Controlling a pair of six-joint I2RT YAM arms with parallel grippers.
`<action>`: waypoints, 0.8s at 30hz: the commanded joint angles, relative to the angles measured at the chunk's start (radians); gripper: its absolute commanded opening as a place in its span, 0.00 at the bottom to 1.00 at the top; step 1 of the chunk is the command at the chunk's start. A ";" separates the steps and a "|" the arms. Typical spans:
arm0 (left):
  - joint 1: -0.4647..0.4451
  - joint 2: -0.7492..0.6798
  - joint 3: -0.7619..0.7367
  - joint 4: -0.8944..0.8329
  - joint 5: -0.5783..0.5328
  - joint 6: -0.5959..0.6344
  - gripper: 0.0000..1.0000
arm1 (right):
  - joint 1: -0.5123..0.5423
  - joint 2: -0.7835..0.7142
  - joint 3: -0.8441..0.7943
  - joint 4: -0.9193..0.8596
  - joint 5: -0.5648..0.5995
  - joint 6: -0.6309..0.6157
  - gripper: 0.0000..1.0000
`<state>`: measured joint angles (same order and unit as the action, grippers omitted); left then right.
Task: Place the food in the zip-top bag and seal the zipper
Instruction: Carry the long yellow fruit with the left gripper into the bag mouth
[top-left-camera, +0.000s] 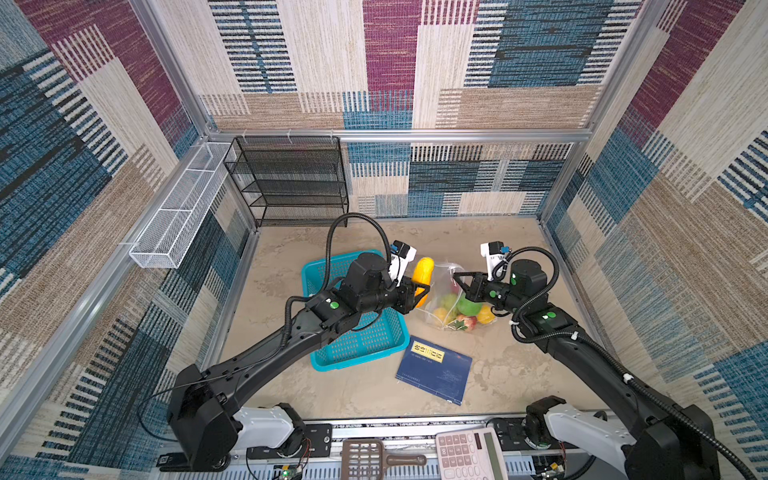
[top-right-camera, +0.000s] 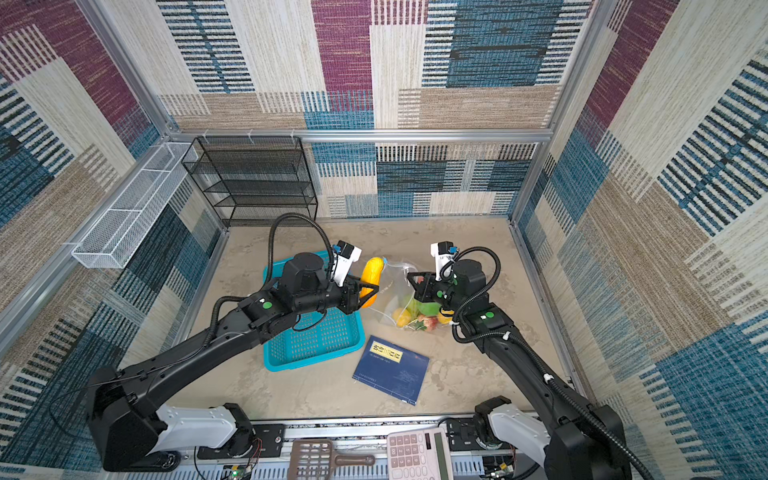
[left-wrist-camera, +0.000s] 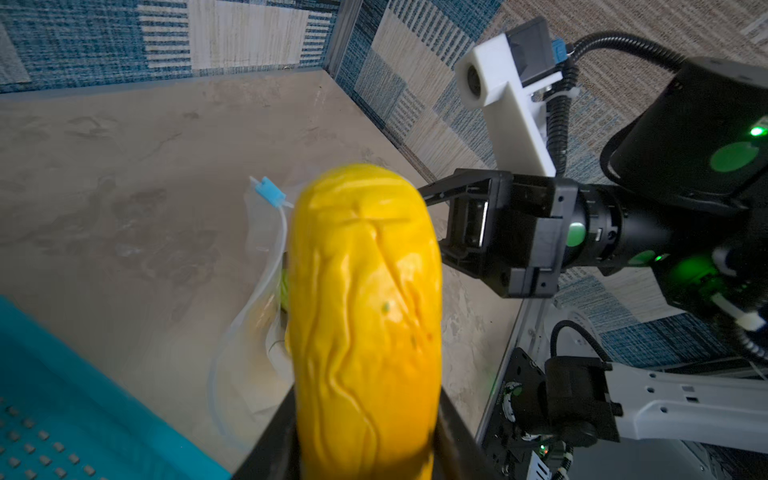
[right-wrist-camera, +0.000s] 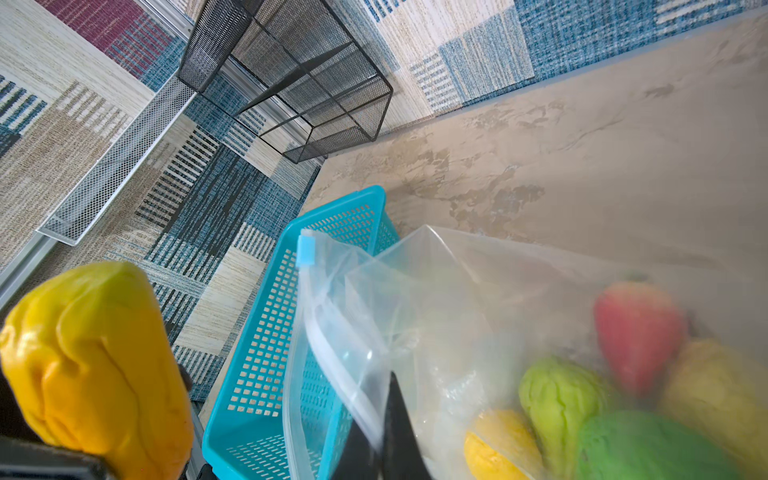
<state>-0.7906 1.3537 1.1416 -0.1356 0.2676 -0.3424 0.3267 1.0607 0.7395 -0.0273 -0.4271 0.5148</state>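
food (top-left-camera: 467, 308): left end effector (top-left-camera: 422, 293) grips one yellow piece (top-left-camera: 424, 269); right end effector (top-left-camera: 456, 275) pinches one bag (right-wrist-camera: 436, 291).

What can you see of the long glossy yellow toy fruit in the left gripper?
The long glossy yellow toy fruit is plastic-looking, oblong with a rounded tip, its skin creased by lengthwise wrinkles and shading to orange at the gripped end. The left gripper clamps it across that end, so it is lifted off the table, between the teal perforated basket and the clear plastic zip-top bag, beside the bag's open mouth, not yet inside.
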 joint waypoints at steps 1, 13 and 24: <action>-0.016 0.059 0.042 0.036 0.019 0.078 0.35 | 0.000 -0.011 0.003 0.026 -0.009 0.009 0.00; -0.051 0.201 0.058 0.036 -0.103 0.102 0.35 | 0.000 -0.036 -0.002 0.020 -0.007 0.015 0.00; -0.056 0.226 0.066 -0.009 -0.153 0.099 0.35 | 0.001 -0.038 -0.001 0.027 -0.016 0.022 0.00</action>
<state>-0.8463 1.5711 1.1896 -0.1402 0.1562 -0.2588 0.3267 1.0279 0.7391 -0.0273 -0.4343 0.5266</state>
